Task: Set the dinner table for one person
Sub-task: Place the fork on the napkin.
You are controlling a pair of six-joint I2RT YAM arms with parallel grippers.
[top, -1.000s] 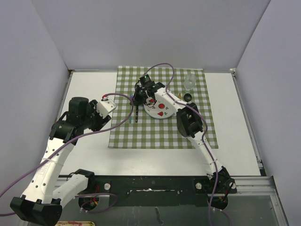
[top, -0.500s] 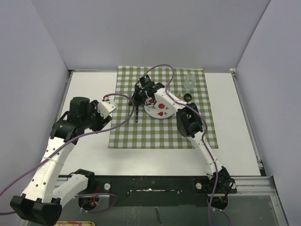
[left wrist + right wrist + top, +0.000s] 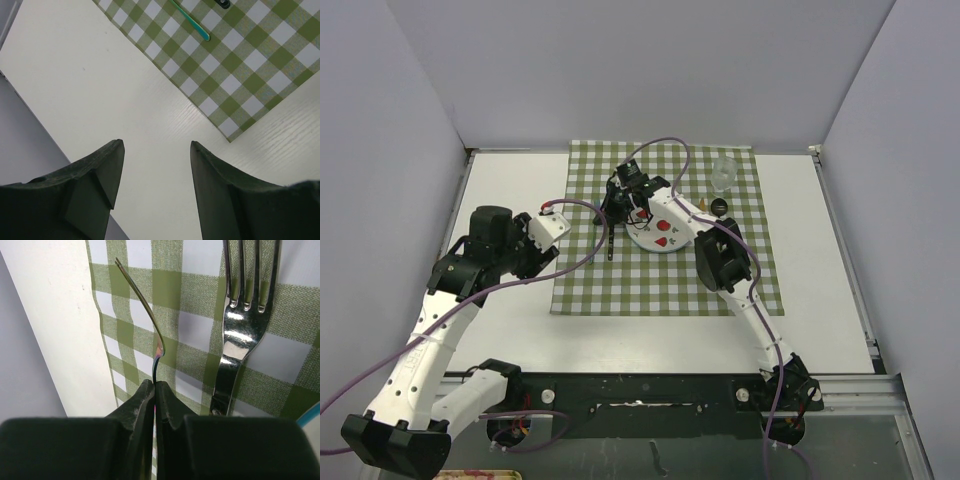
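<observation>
Green-and-white checked cloth (image 3: 660, 280), white dinner table (image 3: 820, 250)

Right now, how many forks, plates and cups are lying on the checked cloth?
fork: 1
plate: 1
cup: 1
Total: 3
Not counted: the thin utensil held edge-on in the right pincer.
</observation>
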